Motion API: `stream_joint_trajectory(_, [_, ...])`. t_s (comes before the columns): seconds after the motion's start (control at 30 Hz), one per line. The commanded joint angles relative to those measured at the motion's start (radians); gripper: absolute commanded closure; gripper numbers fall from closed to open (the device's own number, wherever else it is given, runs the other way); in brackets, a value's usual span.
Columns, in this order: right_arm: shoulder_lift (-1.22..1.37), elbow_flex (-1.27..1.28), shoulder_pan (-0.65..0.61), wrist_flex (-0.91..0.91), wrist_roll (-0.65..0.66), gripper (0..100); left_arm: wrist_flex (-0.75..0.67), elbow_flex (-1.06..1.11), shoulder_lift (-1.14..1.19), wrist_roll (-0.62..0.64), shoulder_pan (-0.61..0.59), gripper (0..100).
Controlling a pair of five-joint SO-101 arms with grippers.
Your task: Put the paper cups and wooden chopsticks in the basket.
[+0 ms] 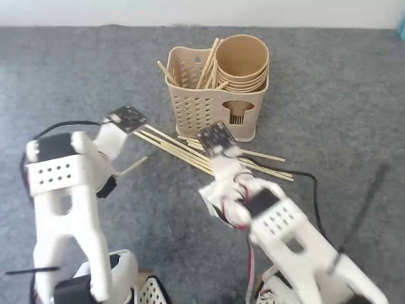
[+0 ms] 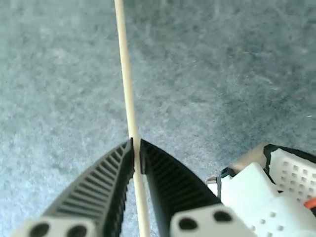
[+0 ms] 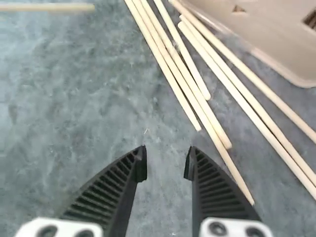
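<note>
Left gripper [image 2: 136, 148] clamped on chopstick [image 2: 126, 74], stick running out past tips. Right gripper [image 3: 166, 162] open, holding nothing; loose chopsticks [image 3: 190, 81] just ahead, basket [image 1: 201, 111] with cups [image 1: 242, 60] beyond them.

1. Bright, soft, even light falls on the grey carpet [image 1: 329, 95] all around the basket [image 1: 212, 101].
2. At the basket's foot, the chopsticks [image 1: 190, 156] cast only thin, faint shadows.
3. Beyond the basket, a pale strip [image 1: 190, 11] is brightest.

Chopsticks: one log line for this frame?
left gripper: shut on one chopstick | right gripper: open, over carpet beside loose chopsticks | basket: holds paper cups and a few sticks
</note>
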Motion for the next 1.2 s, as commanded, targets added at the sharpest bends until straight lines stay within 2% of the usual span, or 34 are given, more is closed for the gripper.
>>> stream_joint_trajectory(0.0, [0.248,-0.175,-0.010,-0.073,0.021,85.4,-0.002,-0.047,-0.041,-0.009,-0.064,99])
stream_joint_trajectory(0.3, [0.602,-0.385,-0.010,-0.185,0.025,85.4,-0.072,-0.036,-0.041,-0.008,-0.215,99])
stream_joint_trajectory(0.5, [0.722,-0.486,-0.015,-0.183,0.083,85.4,-0.080,-0.013,-0.035,-0.009,-0.229,99])
stream_joint_trajectory(0.67, [0.757,-0.511,-0.015,-0.179,0.087,85.4,-0.226,0.124,-0.034,-0.005,-0.149,96])
stream_joint_trajectory(0.87, [0.757,-0.509,-0.030,-0.145,0.087,85.4,-0.456,0.317,-0.032,0.018,-0.046,76])
stream_joint_trajectory(1.0, [0.760,-0.508,-0.027,-0.143,0.087,85.4,-0.632,0.475,-0.031,0.018,0.011,78])
stream_joint_trajectory(1.17, [0.759,-0.506,-0.028,-0.117,0.087,85.4,-0.752,0.568,-0.031,0.018,0.017,80])
